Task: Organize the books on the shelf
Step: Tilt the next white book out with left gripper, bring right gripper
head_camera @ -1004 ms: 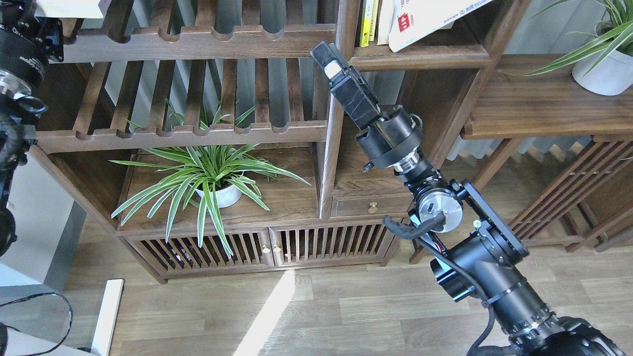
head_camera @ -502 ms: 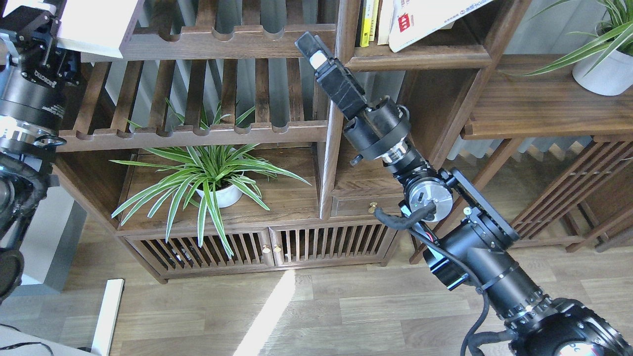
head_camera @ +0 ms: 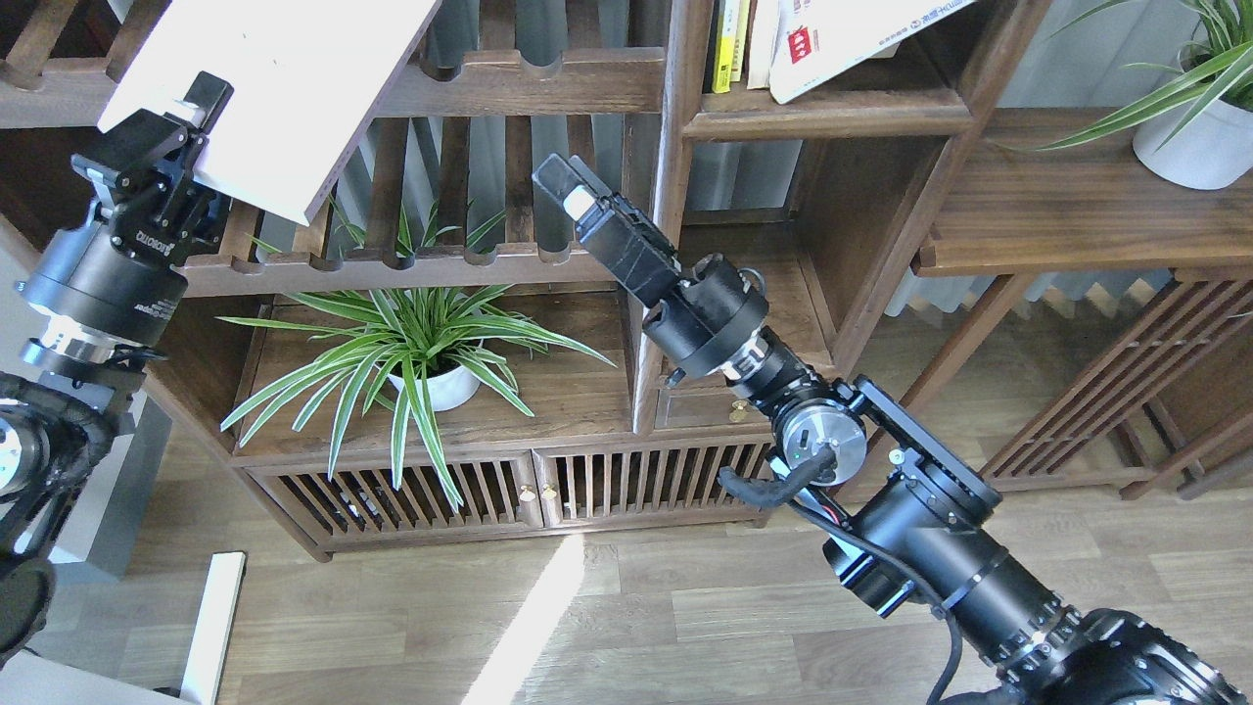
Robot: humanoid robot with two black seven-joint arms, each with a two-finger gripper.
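Observation:
My left gripper point(head_camera: 199, 116) is shut on the middle of the lower edge of a pale white book point(head_camera: 284, 88), held tilted in front of the slatted racks at the upper left. A large white book with a small red label point(head_camera: 852, 39) leans on the shelf point(head_camera: 827, 114) at the upper right, beside thin yellow upright books point(head_camera: 725, 44). My right gripper point(head_camera: 560, 182) reaches up and left in front of the bookcase's upright post, below and left of that shelf. It holds nothing, and its fingers cannot be told apart.
A spider plant in a white pot point(head_camera: 411, 343) stands in the lower left compartment. A small drawer point(head_camera: 729, 403) and slatted cabinet doors point(head_camera: 509, 490) lie below. A side table point(head_camera: 1077, 211) at the right carries another potted plant point(head_camera: 1189, 137).
My left arm has swung in from the left edge, carrying the white book to the right into fuller view. My right gripper has moved down and left, away from the shelf's edge.

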